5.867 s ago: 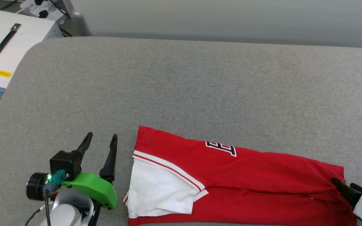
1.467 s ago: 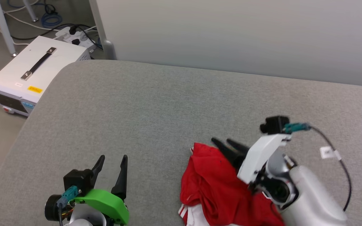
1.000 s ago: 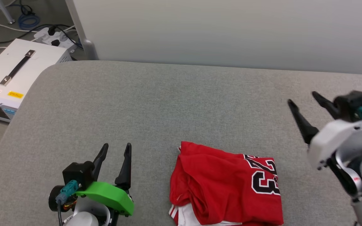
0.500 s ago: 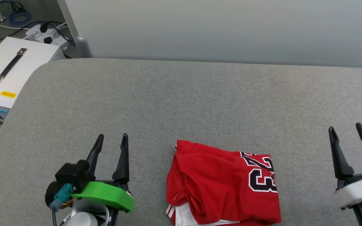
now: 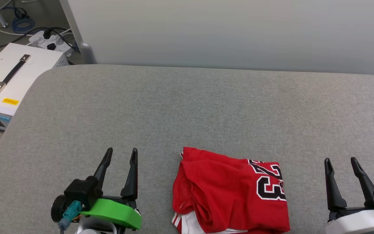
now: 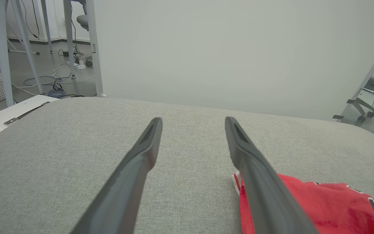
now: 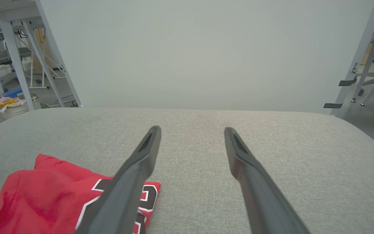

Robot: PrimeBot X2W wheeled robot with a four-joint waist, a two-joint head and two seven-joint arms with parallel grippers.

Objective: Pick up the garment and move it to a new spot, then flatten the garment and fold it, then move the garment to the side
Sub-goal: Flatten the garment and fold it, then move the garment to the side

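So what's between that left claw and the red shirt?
Only bare grey fabric surface, in the head view, separates the left gripper and the garment.

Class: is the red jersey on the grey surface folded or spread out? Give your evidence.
Folded. The red jersey lies as a compact bundle, with layers overlapping and white striped trim peeking from beneath its near edge.

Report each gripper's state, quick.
Left gripper: open, holding nothing, apart from the red jersey.
Right gripper: open, holding nothing, also clear of the red jersey.
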